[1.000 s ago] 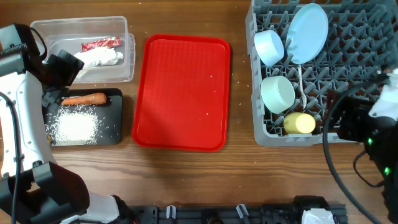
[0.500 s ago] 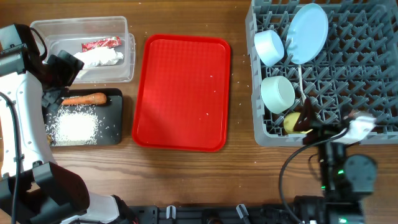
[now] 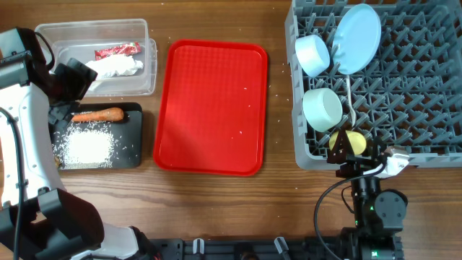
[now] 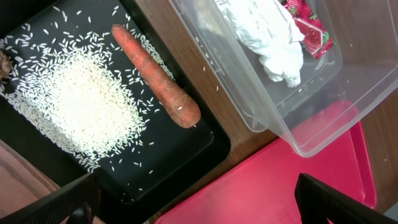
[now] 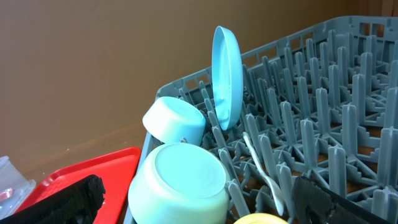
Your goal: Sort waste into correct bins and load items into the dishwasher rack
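The grey rack [image 3: 419, 72] holds the blue plate [image 3: 357, 37] upright, two mint bowls [image 3: 312, 54] [image 3: 322, 108], the white spoon [image 3: 351, 101] and the yellow cup [image 3: 354, 140]. My right gripper [image 3: 355, 150] is open and empty at the rack's front left corner. In the right wrist view the cup [image 5: 261, 219] sits low between its fingers [image 5: 62, 202]. My left gripper [image 4: 202, 208] is open and empty above the carrot [image 4: 155, 74] and rice [image 4: 81, 106] in the black tray [image 4: 205, 155]. The napkin [image 4: 267, 31] and wrapper [image 4: 308, 28] lie in the clear tub [image 4: 311, 130].
The flat red serving tray [image 3: 213, 108] lies between the bins and the rack, with nothing on it. A small brown lump [image 4: 5, 62] sits at the black tray's edge. The right arm's base and cable [image 3: 375, 206] stand in front of the rack.
My right arm has swung from the rack's right side to its front edge, and the gripper now sits by the yellow cup. The left arm has not moved.
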Robot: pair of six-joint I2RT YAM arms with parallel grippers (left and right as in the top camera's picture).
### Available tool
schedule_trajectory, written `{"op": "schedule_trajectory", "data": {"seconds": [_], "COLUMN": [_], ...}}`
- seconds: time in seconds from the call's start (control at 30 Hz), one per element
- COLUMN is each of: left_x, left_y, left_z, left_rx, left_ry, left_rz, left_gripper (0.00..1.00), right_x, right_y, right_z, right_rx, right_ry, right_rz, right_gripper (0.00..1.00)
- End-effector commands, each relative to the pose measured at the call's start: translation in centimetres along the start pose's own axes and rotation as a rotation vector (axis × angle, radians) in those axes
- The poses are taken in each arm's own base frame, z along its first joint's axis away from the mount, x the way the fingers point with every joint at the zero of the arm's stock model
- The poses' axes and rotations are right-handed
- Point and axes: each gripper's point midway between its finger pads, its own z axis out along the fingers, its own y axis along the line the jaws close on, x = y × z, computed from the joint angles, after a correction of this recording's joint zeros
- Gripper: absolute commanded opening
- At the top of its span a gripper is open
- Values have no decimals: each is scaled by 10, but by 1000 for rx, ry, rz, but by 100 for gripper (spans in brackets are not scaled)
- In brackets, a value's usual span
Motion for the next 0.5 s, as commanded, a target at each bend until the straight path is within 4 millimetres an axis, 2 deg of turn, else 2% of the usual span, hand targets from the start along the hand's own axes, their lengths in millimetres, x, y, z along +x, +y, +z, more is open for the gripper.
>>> {"op": "schedule_trajectory", "data": {"seconds": [0.0, 0.33, 0.4, 0.47], "left_x": [-5, -5, -8, -9], "left_y": [-1, -1, 0, -9], "left_z": [-11, -11, -15, -24], "left_rx": [13, 12, 7, 42], "left_ry": [-34, -35, -58, -93], "left_rz": [-9, -9, -8, 9], "left_gripper": [100, 100, 100, 100], "right_x": [-2, -2, -2, -2], "right_y": [3, 3, 3, 3], "right_z": [-1, -1, -1, -1], "right_rx": [-19, -19, -19, -19], "right_ry": [-7, -7, -7, -8], "right_rz": [11, 11, 11, 11], "right_gripper": [100, 100, 100, 100]}}
